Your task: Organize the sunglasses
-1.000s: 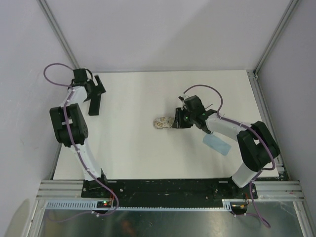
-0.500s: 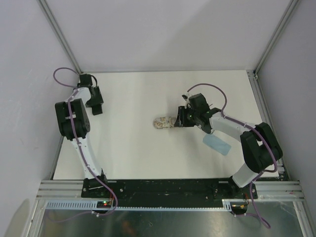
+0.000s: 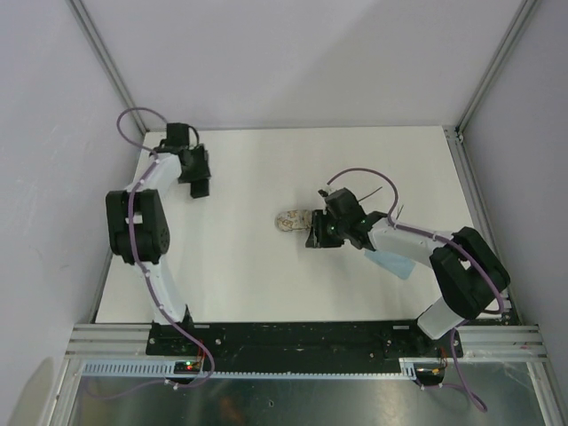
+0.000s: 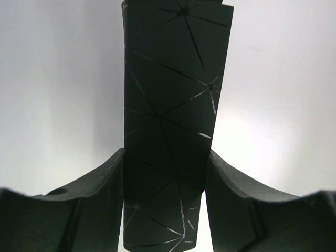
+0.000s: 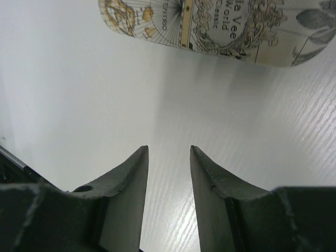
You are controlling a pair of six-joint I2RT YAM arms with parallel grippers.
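Observation:
My left gripper (image 3: 197, 174) is at the table's far left, shut on a black oblong case (image 4: 173, 100) with thin silver lines, which stands out beyond my fingers. My right gripper (image 3: 313, 235) is open and empty, just right of the beige patterned oval case (image 3: 289, 220). That case lies along the top of the right wrist view (image 5: 210, 23), apart from my fingertips (image 5: 140, 157). Thin dark wire ends (image 3: 380, 189) stick out behind the right arm; they may belong to the wire-frame sunglasses, the rest being hidden. The chunky black pair is out of view.
A pale blue flat piece (image 3: 392, 264) lies under the right forearm. The white table (image 3: 248, 275) is closed in by grey walls and metal posts at the far corners. A black rail runs along the near edge.
The left arm has swung right along the far edge, carrying the black case. The right gripper has shifted slightly nearer, staying beside the beige case.

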